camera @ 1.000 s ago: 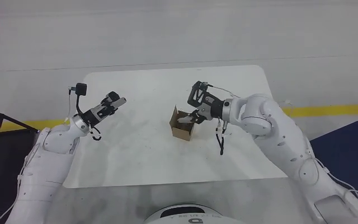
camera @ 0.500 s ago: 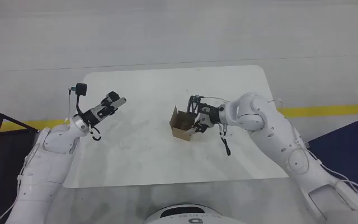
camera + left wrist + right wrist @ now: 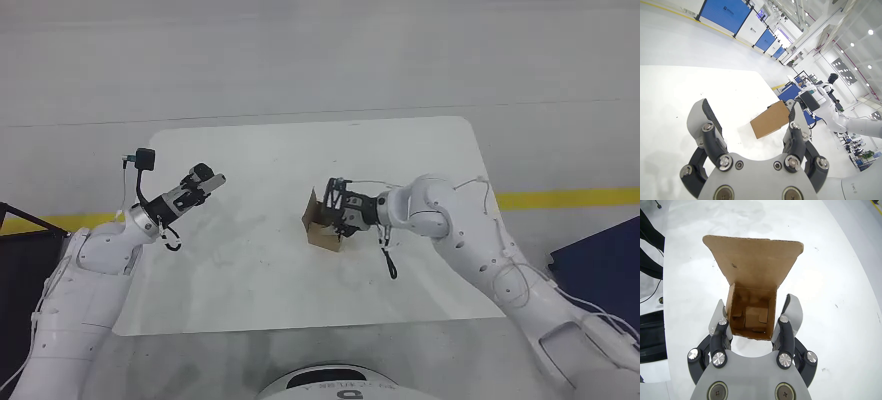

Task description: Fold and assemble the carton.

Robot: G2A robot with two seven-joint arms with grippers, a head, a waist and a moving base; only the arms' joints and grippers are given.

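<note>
We see that the right pincer (image 3: pixel 755 300) has swung in and is now closing on the carton's two side walls, near the bench (image 3: pixel 250 280) middle, top flap open; folding may proceed. The left pincer (image 3: pixel 748 105) stays wide, well apart.

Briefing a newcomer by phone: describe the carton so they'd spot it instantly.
Find the white table, then look near its middle, where the right gripper sits around the carton. It is the only brown cardboard thing there: a small box, open, with one flap raised.
</note>
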